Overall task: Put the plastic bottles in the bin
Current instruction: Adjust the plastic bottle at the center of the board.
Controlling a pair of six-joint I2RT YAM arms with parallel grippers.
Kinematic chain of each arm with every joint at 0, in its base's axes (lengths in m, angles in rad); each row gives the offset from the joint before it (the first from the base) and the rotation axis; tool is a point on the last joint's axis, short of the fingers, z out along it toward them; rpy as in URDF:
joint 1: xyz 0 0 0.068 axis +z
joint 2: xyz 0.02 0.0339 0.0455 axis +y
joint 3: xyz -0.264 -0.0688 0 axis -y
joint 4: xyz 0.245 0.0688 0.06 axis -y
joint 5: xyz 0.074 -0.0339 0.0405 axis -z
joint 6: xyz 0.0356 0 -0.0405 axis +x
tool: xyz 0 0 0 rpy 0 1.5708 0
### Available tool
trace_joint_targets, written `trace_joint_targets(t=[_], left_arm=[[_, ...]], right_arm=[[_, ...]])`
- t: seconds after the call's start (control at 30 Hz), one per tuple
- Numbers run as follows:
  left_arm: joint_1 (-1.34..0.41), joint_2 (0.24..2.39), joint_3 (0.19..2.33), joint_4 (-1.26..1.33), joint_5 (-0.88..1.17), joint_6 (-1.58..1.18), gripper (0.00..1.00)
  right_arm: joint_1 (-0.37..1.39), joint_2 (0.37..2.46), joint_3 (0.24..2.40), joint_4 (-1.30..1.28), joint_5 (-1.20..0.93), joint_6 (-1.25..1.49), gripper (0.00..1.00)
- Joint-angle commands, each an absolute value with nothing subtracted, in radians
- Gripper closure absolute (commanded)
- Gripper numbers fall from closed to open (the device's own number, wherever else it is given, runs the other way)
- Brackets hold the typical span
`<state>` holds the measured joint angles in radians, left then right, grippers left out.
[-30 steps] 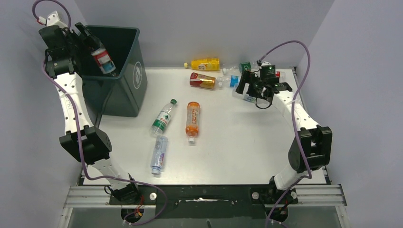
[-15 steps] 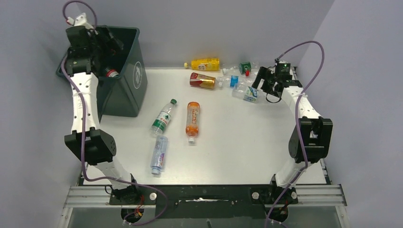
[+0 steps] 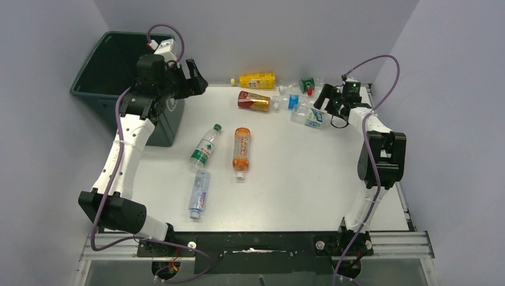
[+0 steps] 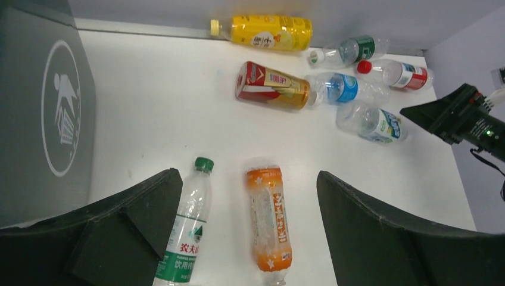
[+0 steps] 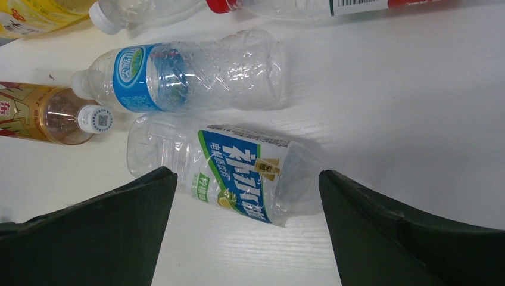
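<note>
- Hanging wide open and empty, the right gripper looks down on a clear bottle with a green-and-blue label, which lies on the table at the upper right of the top view.
- That bottle's long axis runs left to right in the wrist view, roughly in line with the two fingers. I cannot tell which end is the cap.
- Closing along its length would likely buckle the crumpled plastic or squirt it out sideways.
- The blue-labelled bottle lies just beside it and could be nudged or caught.
- The left gripper is also open and empty, next to the bin at upper left.
- The bin is well apart from the right arm, so a weak grip risks a drop on the way.
</note>
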<state>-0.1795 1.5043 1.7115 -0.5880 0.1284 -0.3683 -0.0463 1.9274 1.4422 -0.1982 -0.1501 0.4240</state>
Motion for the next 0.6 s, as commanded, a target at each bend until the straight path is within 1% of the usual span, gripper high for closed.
trace_joint_targets(t=[0.0,0.23,0.57], left_arm=[[-0.208,1.419,1.65,-0.593,0.095,-0.334,0.16],[-0.25,1.41,1.645,-0.637,0.071,-0.316,0.16],[-0.28,1.4,1.613,-0.632,0.051,-0.322,0.16]], right_arm=[[-0.054,1.95,1.47,-0.032,-0.22,0.402,0.06],[-0.054,1.994,1.451,0.004,-0.302,0.375,0.07],[-0.044,1.938,1.343,-0.013,-0.312,0.301,0.07]])
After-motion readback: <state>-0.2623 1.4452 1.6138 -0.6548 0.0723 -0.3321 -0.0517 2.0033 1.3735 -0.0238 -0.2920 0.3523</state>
